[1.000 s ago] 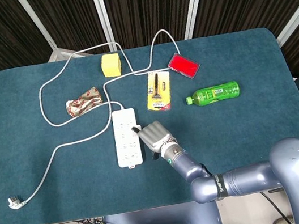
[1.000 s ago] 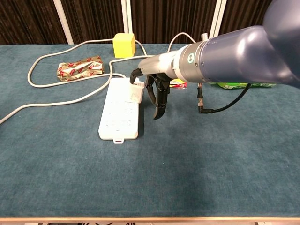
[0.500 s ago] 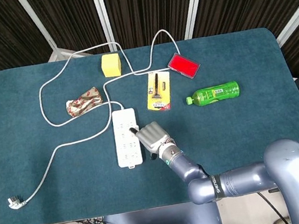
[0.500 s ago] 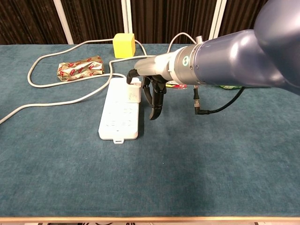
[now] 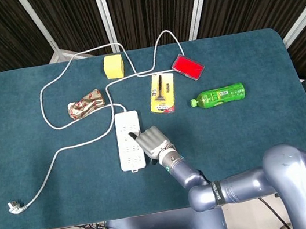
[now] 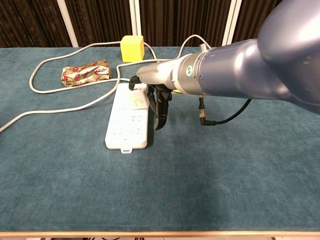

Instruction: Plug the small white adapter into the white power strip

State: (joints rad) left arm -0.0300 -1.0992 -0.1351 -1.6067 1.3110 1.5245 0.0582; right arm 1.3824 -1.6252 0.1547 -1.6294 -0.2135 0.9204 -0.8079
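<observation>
Right hand (image 5: 150,141) is extended forward on its arm, fingers (image 6: 159,112) curled downward; left hand is out of frame.

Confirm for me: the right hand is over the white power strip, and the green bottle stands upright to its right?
Not quite. The right hand is over the white power strip, but the green bottle lies on its side rather than standing, as the head view shows.
</observation>
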